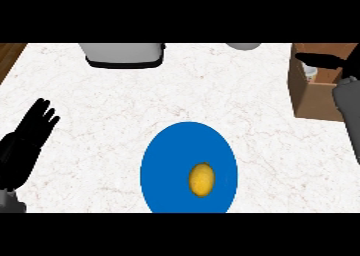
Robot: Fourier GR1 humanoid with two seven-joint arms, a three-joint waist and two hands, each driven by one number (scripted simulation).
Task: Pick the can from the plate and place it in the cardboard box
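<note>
A blue plate [168, 165] lies on the marble counter near the front, with a yellow lemon-like fruit [201, 179] on its right half and no can on it. The cardboard box [310, 102] stands at the right edge. Inside it a small pale can [310, 73] shows, partly hidden. My right hand [323, 59] hovers over the box's opening, fingers stretched leftward just above the can and apart from it. My left hand [29, 132] rests open at the left side, fingers up, holding nothing.
A grey appliance with a dark base [124, 55] stands at the counter's back edge. A grey rounded object [243, 46] peeks in at the back right. The counter's left edge meets wooden flooring [4, 57].
</note>
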